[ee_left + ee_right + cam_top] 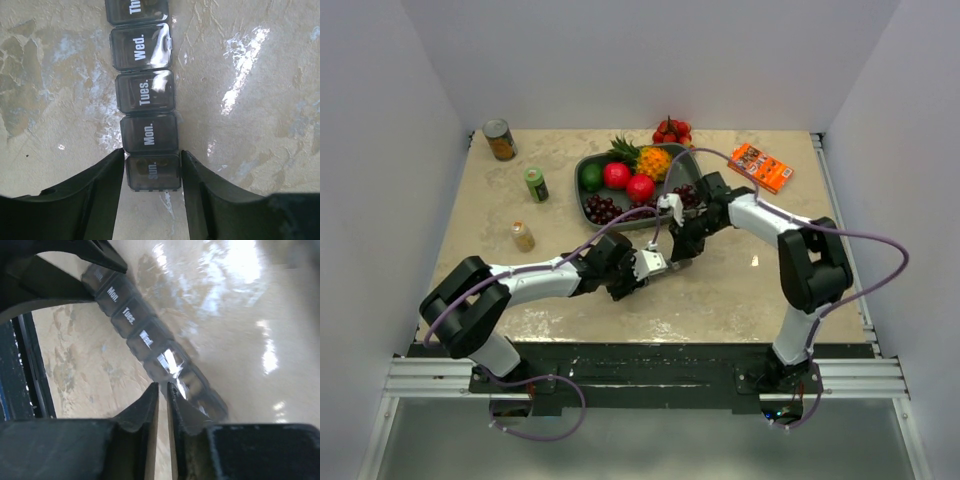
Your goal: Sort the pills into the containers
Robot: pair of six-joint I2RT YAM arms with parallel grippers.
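The containers (pixel 145 95) are one dark-grey strip of lidded compartments marked Sun., Mon., Tues., Wed. and on, lying on the marble table. My left gripper (pixel 152 153) is half open on the strip, one finger against each side of the Sun. compartment. A dim yellowish shape shows through that lid. In the right wrist view the strip (pixel 140 335) runs diagonally. My right gripper (pixel 162 386) is shut but for a thin slit, its tips at the edge of the strip's far compartments, holding nothing I can see. In the top view both grippers meet over the strip (pixel 675 266). No loose pills are in view.
A grey fruit tray (pixel 686 168) with pineapple, apples, lime and grapes stands just behind the grippers. A can (pixel 500 140), a green bottle (pixel 536 184) and a small yellow bottle (pixel 523 236) stand at left. An orange box (pixel 760 167) lies at back right.
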